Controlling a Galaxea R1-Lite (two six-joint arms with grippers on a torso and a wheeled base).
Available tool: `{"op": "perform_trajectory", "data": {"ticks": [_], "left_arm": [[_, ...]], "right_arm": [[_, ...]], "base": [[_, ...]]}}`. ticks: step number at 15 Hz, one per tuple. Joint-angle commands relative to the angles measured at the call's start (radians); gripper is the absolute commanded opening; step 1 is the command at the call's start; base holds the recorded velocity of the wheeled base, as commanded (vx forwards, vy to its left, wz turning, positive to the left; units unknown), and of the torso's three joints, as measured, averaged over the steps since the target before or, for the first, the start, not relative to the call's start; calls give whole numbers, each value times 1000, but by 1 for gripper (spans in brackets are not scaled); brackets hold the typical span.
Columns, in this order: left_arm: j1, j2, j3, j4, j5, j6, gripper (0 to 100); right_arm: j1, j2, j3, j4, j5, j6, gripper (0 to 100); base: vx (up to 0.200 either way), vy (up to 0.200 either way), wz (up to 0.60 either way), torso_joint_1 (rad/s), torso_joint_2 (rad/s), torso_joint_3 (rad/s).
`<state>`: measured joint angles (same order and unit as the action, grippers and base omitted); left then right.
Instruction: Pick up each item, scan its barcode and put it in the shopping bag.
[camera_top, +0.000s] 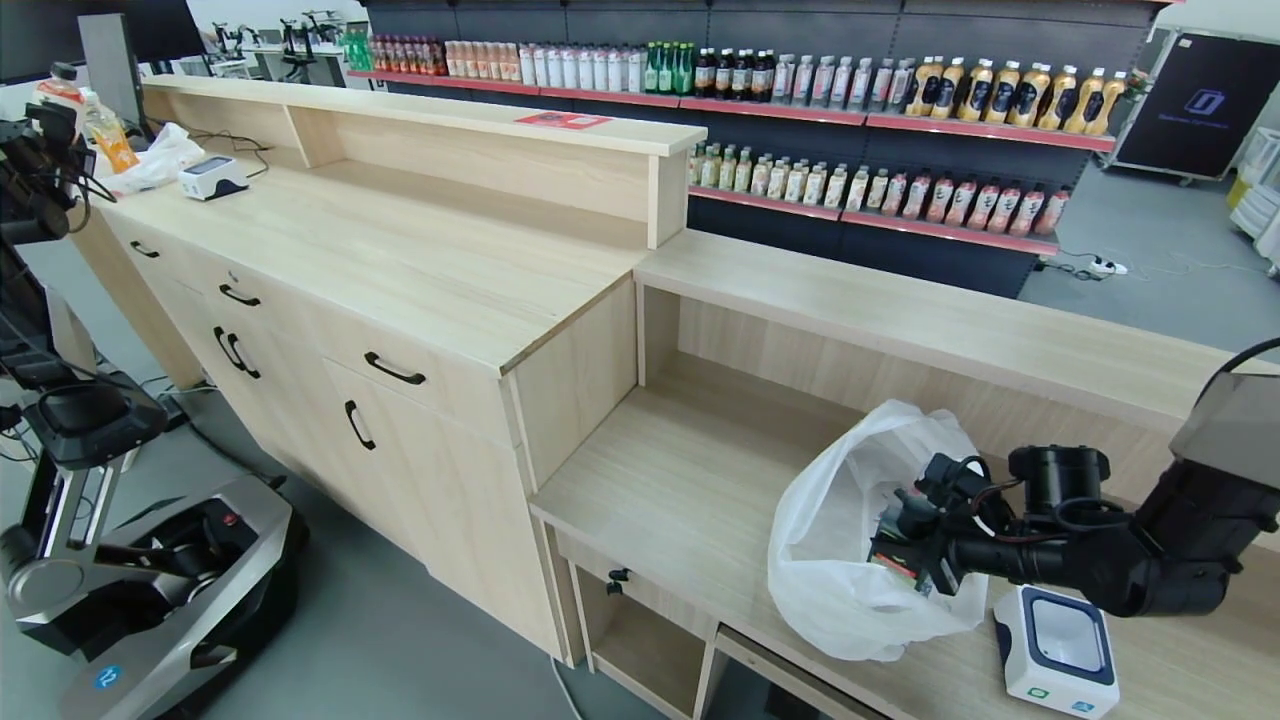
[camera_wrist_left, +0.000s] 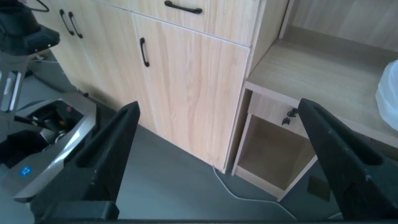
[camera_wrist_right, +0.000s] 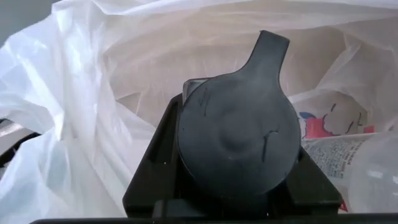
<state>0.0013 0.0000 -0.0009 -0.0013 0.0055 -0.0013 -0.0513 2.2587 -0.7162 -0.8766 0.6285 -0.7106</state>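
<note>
Right now the right pincer (camera_top: 893, 548) sits in the mouth of the white plastic bag (camera_top: 835, 560), whose thin walls rise around it on every side. It is clenched on something. A dark round shape (camera_wrist_right: 239, 140) with a short tab covers the middle of the right wrist view, and I cannot tell what it is. Beyond the pincer, deeper in the bag, lie a clear bottle (camera_wrist_right: 367, 171) with a printed label and, next to it, a packet (camera_wrist_right: 326, 121) with red and blue print. Behind the pincer, under its arm and just beside the bag, a white and blue scanner (camera_top: 1058, 648) lies window up on the low wooden counter (camera_top: 680, 480).

The left pincer (camera_wrist_left: 219, 109) is released, its two dark fingers (camera_wrist_left: 112, 149) spread wide with nothing between them. It hangs above the grey floor (camera_wrist_left: 180, 180), well apart from the bag. Ahead of it stand a wooden cabinet door (camera_wrist_left: 186, 81) with a black handle and a shelf nook (camera_wrist_left: 267, 155) beneath the counter's edge.
</note>
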Motion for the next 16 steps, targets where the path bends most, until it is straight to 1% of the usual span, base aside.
{"op": "perform_trajectory", "data": {"ticks": [1,7,11,16], "left_arm": [[0,0,1,0,1,0,100],[0,0,-1,0,1,0,100],[0,0,-1,0,1,0,100],[0,0,-1,0,1,0,100]], "right_arm": [[-1,71,-32,-22,0,2,0],[33,143,-129,-38,0,71,0],[50,145,-108,-38,0,68,0],[48,130,-94,-36,0,68,0]], "base": [[0,0,0,0,0,0],[0,0,0,0,0,0],[0,0,0,0,0,0],[0,0,0,0,0,0]]}}
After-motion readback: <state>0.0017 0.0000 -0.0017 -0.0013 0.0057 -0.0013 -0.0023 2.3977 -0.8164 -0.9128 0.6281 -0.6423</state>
